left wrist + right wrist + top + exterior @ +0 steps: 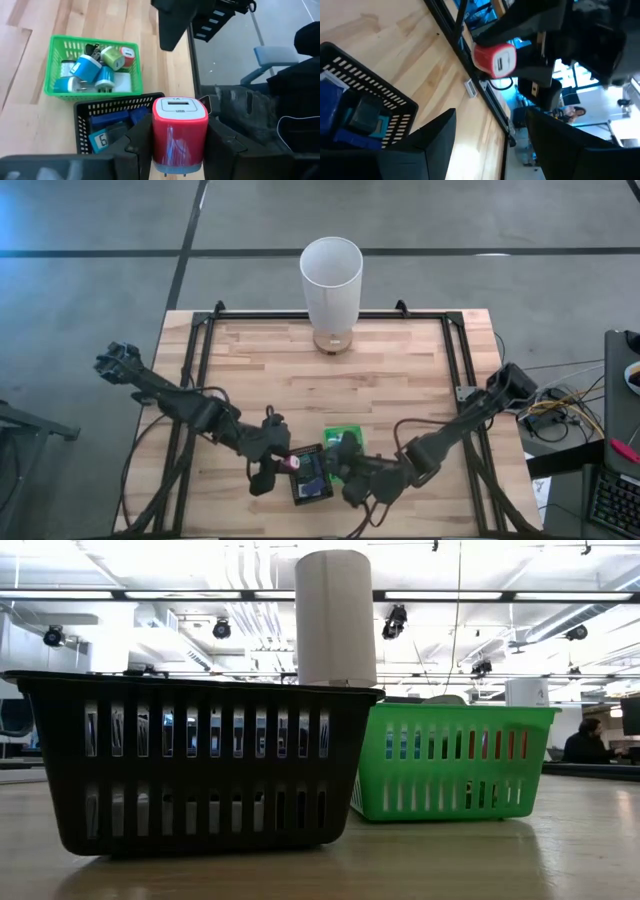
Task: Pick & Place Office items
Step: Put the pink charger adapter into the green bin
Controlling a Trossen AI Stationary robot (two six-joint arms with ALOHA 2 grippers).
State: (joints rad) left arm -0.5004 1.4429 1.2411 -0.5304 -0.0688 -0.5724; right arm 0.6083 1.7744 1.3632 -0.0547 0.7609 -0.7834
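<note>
My left gripper [283, 468] is shut on a small red block with a white face [179, 131]. It hovers by the left edge of the black basket [311, 479], which holds blue and teal items [112, 131]. The green basket [92, 67] stands just beyond on the table. It holds several small blocks in blue, teal, green and red. My right gripper [490, 145] is open. It sits over the right side of the two baskets [348, 470] and faces the red block [494, 60]. My left gripper pinches the red block by its two opposite red sides [159, 137] between its fingers [137, 145]. It comes slanting from the table's left. The white face [179, 106] points away from the wrist, and metal prongs [172, 172] show at the back. The block is lifted clear above the black basket's rim.
A tall white cylinder [331, 292] stands on a wooden disc at the table's far middle. A black frame [200, 355] borders the wooden tabletop. In the low view the black basket [200, 765] and green basket [450, 760] fill the foreground. A person [585, 740] sits far behind.
</note>
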